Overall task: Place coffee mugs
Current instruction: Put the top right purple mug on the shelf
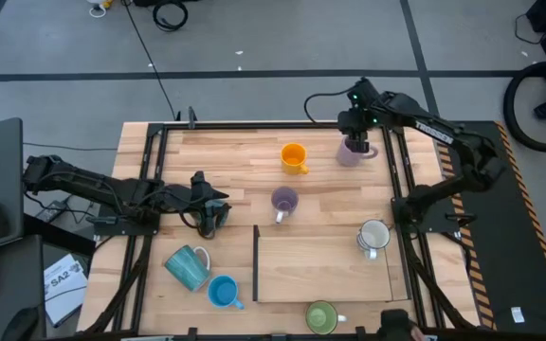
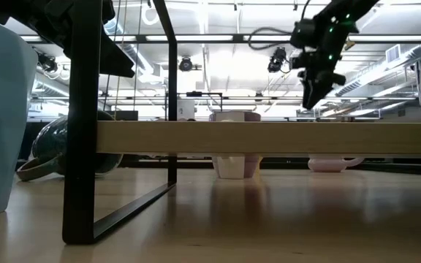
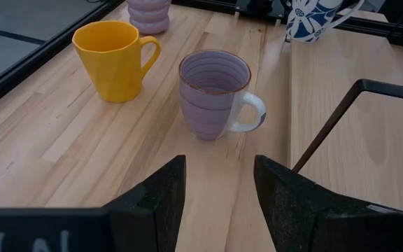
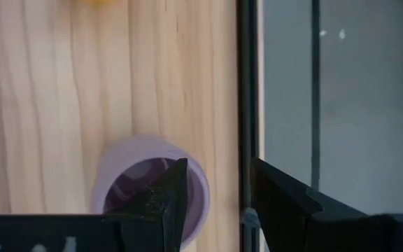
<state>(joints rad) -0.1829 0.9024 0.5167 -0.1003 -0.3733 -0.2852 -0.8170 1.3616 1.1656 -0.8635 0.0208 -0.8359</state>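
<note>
Wooden table [image 1: 226, 142] on grey floor; right gripper [image 1: 353, 131], fingers apart and empty, hovered directly over pale purple mug [image 1: 354, 152]; left gripper [image 1: 218, 210], also parted, faced striped purple mug [image 3: 214, 91]

Wood table [image 1: 245, 156] w/ scattered mugs [image 1: 293, 157] & raised board [image 1: 322, 268].

A paper sheet [image 1: 62, 281] beside the table reads "SA2".

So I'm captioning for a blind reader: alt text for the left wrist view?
A striped purple mug stands upright on the wooden table, just ahead of the open left gripper. An orange mug stands beside it.
</note>
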